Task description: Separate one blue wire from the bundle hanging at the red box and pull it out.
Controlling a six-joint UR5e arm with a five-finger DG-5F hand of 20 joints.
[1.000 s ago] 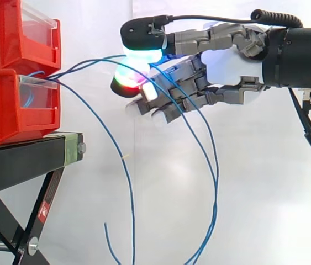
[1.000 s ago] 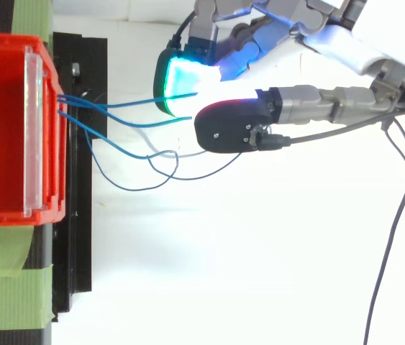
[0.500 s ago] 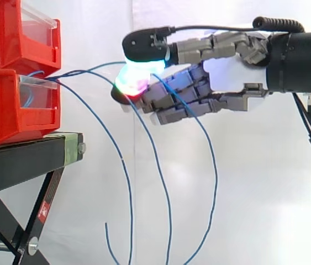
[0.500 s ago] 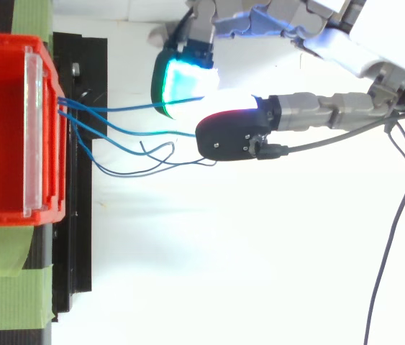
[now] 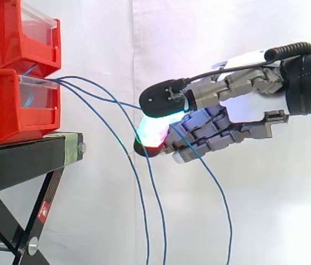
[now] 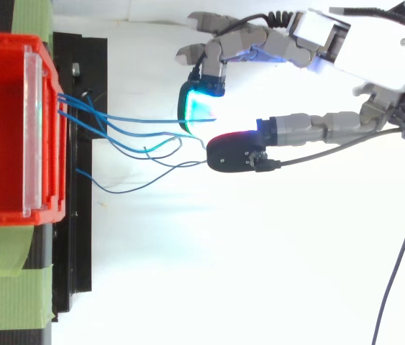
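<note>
Our hand (image 5: 238, 107) pinches one thin blue wire (image 5: 134, 106) between thumb and glowing pad, though the glow hides the contact, and it runs nearly straight from the red box (image 5: 6, 105) while the other wires (image 5: 156, 210) droop, cut off below.

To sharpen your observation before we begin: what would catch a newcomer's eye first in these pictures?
First comes the robot's hand at the right, its fingertips glowing green and pink where they pinch one blue wire. Next come the other blue wires, drooping from the red bins stacked on a black stand at the left.
</note>
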